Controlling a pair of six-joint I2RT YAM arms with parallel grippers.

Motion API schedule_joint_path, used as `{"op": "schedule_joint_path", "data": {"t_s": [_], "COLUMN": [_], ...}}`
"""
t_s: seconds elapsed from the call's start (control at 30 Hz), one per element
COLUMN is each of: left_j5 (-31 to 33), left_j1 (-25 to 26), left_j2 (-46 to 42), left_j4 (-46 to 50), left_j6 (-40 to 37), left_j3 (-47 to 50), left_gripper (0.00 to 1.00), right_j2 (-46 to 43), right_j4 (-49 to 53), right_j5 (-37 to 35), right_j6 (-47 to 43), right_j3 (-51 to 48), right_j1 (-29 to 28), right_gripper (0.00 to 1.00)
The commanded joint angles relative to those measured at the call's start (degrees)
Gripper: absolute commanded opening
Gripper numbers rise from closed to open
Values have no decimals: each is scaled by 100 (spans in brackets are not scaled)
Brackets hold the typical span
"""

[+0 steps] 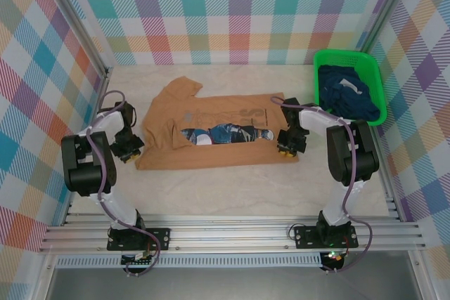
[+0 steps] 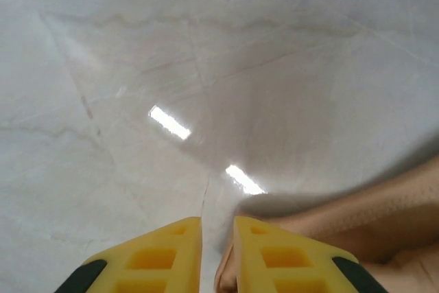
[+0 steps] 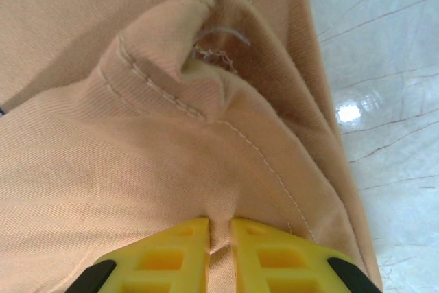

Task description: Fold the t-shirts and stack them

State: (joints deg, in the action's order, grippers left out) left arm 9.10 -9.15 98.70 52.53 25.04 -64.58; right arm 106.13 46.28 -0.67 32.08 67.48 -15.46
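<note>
The tan shirt lies half-folded in the middle of the table, with the navy shirts heaped in the green basket at the far right. It's light, floppy cloth, I'd say, bound to sag and slide, so best pinched at hemmed corners. The right claw is clenched on a puckered hem at the shirt's right edge, while the left claw sits nearly closed at the left edge, and it's holding no cloth. The print is mostly tucked under the fold, and the basket pile's too bunched to count.
</note>
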Motion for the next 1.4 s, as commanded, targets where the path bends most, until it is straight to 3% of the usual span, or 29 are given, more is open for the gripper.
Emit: {"op": "schedule_joint_path", "data": {"t_s": [0.0,0.13,0.23,0.4,0.7,0.87,1.37], "left_j5": [-284,-1182,-1752,-1415,-1882,-1925,-1918], "left_j1": [35,31,16,-258,-879,-922,-918], "left_j2": [-914,-1526,-1481,-1251,-1208,-997,-1566], "left_j4": [506,370,-115,-301,-1355,-1557,-1278], "left_j6": [409,1356,1934,2202,2782,2805,2773], "left_j3": [326,1045,1470,1491,1880,1746,1827], "left_gripper": [25,29,29,28,25,23,20], "right_j2": [-92,-72,-73,-39,-43,-38,33], "right_j4": [240,250,256,243,206,215,236], "right_j5": [-118,-116,-113,-114,-72,-57,4], "right_j6": [-120,-123,-134,-169,-152,-162,-134], "right_j3": [-122,-130,-143,-148,-244,-236,-166], "right_j1": [8,8,8,8,8,9,10], "right_gripper": [16,16,16,16,16,16,15]}}
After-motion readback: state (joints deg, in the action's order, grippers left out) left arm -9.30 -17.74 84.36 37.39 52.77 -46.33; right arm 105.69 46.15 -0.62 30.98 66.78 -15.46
